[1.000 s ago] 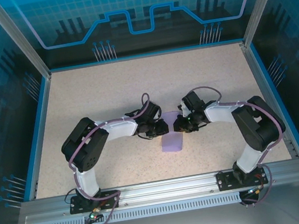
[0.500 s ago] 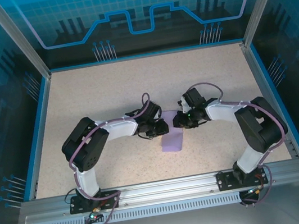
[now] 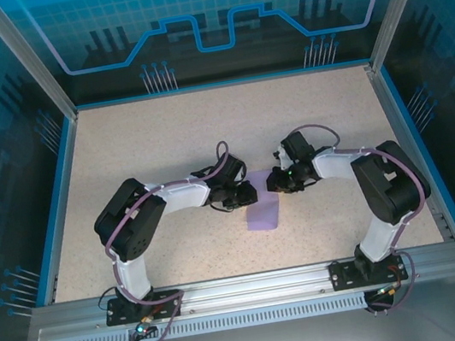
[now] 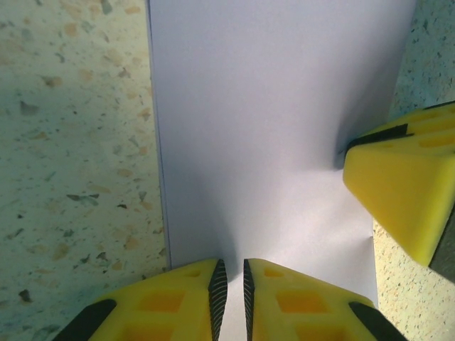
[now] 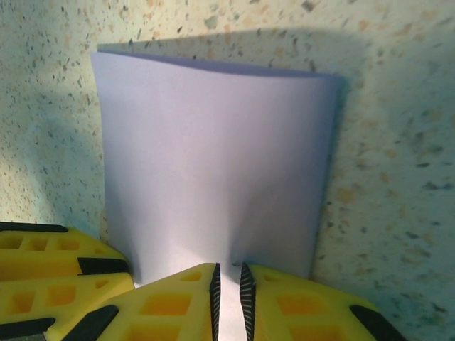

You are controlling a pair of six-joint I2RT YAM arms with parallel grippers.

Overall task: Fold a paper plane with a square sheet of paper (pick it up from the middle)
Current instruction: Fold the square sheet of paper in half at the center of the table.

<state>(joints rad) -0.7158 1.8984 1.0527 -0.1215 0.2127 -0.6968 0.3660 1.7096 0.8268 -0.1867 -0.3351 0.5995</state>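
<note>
The square sheet of paper (image 3: 263, 215) lies folded into a lavender rectangle on the speckled table, between the two arms. My left gripper (image 3: 249, 194) is at the middle of its left edge and my right gripper (image 3: 270, 184) at the middle of its right edge. In the left wrist view the paper (image 4: 277, 106) runs away from my left gripper (image 4: 230, 264), whose jaws stand a narrow slit apart on its surface. In the right wrist view my right gripper (image 5: 227, 268) presses on the paper (image 5: 213, 156) the same way, with a small pucker at the tips.
The speckled table (image 3: 138, 150) is ringed by a blue rim and metal frame posts. The right gripper's yellow finger (image 4: 405, 192) pokes into the left wrist view. The left gripper's yellow fingers (image 5: 57, 277) sit at the lower left of the right wrist view.
The right wrist has shifted slightly toward the far side at the paper's right edge. The left arm and the paper have stayed put.
</note>
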